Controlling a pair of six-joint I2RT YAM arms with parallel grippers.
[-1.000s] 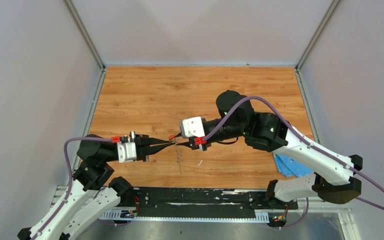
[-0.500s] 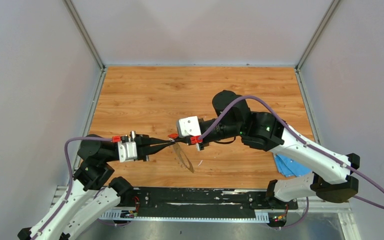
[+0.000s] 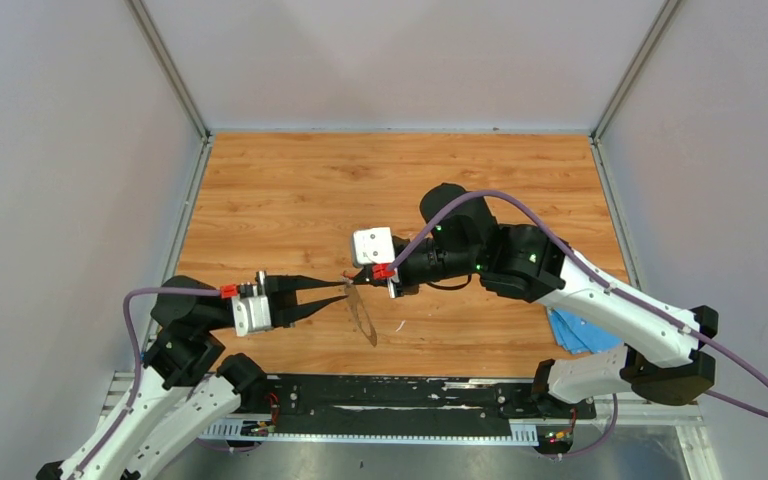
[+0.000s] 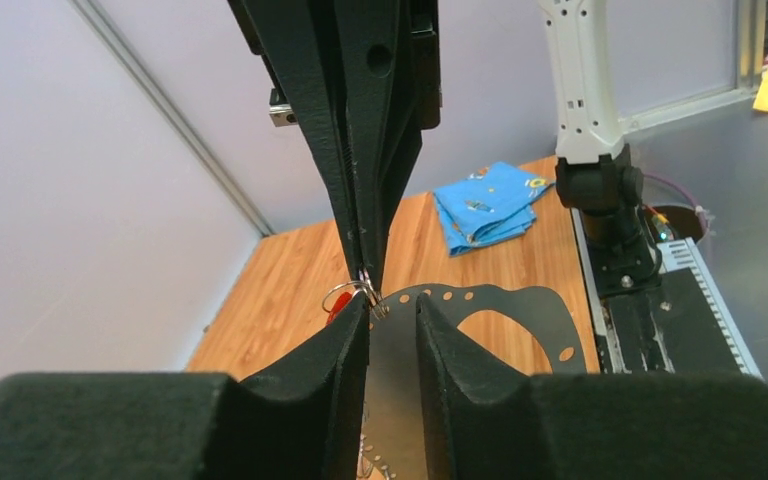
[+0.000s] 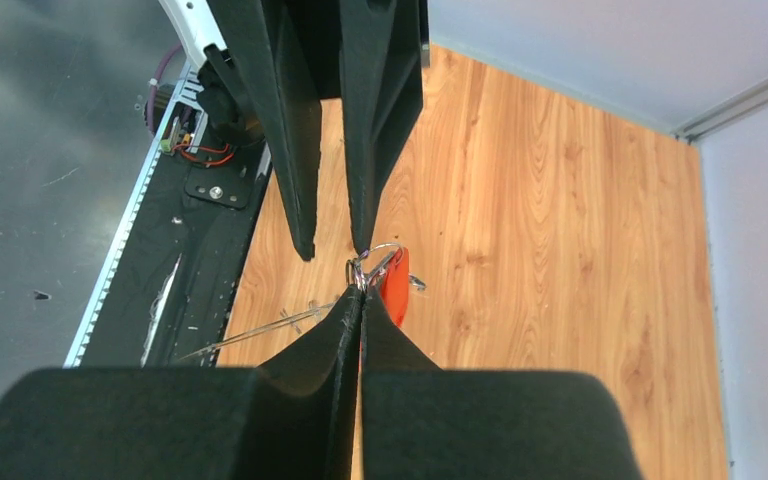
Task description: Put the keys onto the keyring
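Note:
The keyring (image 3: 363, 317), a wide thin grey ring with small holes, hangs tilted above the table from my right gripper (image 3: 354, 283), which is shut on its top edge. A red-headed key (image 5: 395, 285) dangles there on a small wire loop (image 4: 344, 292). My left gripper (image 3: 343, 291) faces it from the left, open. In the left wrist view the keyring (image 4: 520, 300) runs through the gap of my left gripper (image 4: 392, 303), and the left fingertip (image 4: 358, 312) sits against the wire loop. In the right wrist view the right gripper (image 5: 360, 290) pinches where loop and ring meet.
A folded blue cloth (image 3: 575, 330) lies at the table's near right edge, beside the right arm's base. A thin white sliver (image 3: 398, 325) rests on the wood just right of the hanging ring. The black base rail (image 3: 390, 395) runs along the near edge.
My left gripper has opened. My right gripper has closed on the ring's top. The keyring has swung from edge-on to hanging tilted.

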